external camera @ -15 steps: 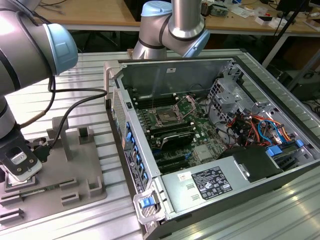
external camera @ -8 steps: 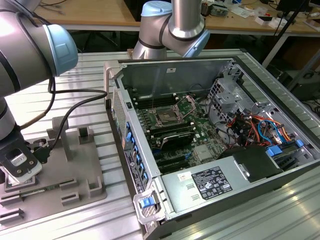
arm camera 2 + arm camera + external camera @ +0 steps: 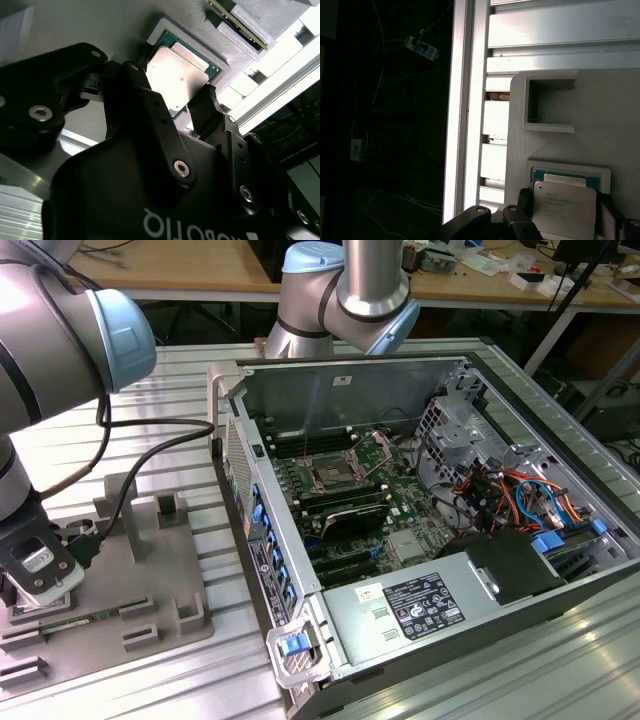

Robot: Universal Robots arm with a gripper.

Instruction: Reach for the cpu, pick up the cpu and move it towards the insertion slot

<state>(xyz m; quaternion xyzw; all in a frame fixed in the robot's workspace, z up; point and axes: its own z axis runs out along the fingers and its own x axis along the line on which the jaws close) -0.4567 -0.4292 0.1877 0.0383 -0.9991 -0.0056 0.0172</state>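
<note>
Second wrist view gives me the cpu (image 3: 182,75) seated in its square pocket near the edge of the grey fixture plate (image 3: 90,25), my gripper (image 3: 175,80) still part open around two opposite sides; the insertion slot (image 3: 330,477) sits well apart inside the computer case (image 3: 340,375).

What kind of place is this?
Probably a robotics lab: a robot arm, an open computer case on a ribbed metal table, and cluttered wooden workbenches behind.
</note>
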